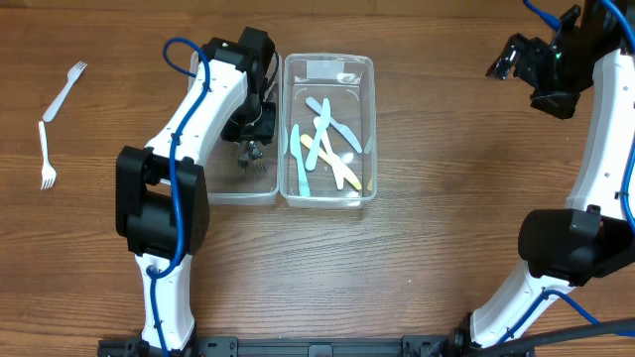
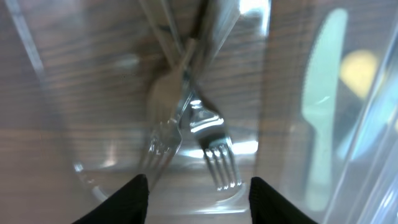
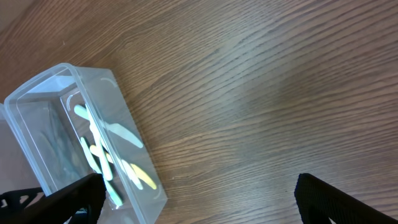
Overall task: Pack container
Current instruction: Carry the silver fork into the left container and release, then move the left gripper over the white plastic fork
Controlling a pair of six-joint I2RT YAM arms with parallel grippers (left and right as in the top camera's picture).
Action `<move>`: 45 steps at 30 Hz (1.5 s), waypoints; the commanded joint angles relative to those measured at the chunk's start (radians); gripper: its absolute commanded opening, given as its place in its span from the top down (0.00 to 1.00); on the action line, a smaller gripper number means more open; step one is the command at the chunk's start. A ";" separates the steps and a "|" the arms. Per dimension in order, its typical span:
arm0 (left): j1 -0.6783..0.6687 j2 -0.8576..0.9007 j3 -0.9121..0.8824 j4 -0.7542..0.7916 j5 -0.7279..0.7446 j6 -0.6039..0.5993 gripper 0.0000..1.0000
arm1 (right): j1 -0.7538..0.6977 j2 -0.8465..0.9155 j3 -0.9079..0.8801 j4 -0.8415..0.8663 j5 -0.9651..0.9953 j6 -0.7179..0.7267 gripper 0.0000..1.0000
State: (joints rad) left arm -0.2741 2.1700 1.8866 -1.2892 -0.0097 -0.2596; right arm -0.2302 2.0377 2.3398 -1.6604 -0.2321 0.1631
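Pack container, fork stage. The left claw (image 2: 198, 183) hangs inside the left tub (image 1: 243, 198), released: its fingers stand apart and close on nothing, while three silvery forks (image 2: 214, 155) lie crossed on the tub floor beyond the fingertips, tines toward 6 o'clock in the overhead view. One of them is blurred, so whether it has settled cannot be told. The right claw (image 3: 199, 180) hovers wide open and empty at 2 o'clock over bare worktop (image 1: 446, 149), well apart from the right tub (image 1: 369, 129), which holds the coloured knives (image 1: 322, 144). Two forks remain unpacked at 9 o'clock of the tubs. The upper white fork (image 1: 64, 89) lies with its long axis from 7 to 1 o'clock, tines at 1; the lower white fork (image 1: 45, 154) lies along 12 to 6, tines at 6. To an onlooker these look like thin plastic: very light, fairly stiff but springy, smooth and apt to slip or skate when nudged, and lying flat against the wood. The likeliest hold is across the narrow handle near its middle, fingers square to the long axis.
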 commanded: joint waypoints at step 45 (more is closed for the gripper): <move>0.969 0.031 -0.261 0.619 0.036 0.417 0.00 | -0.001 -0.016 -0.005 -0.025 0.006 -0.006 0.00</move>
State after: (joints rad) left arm 0.6983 2.1479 1.6245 -0.6979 0.0116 0.1165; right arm -0.2302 2.0377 2.3390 -1.6844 -0.2287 0.1600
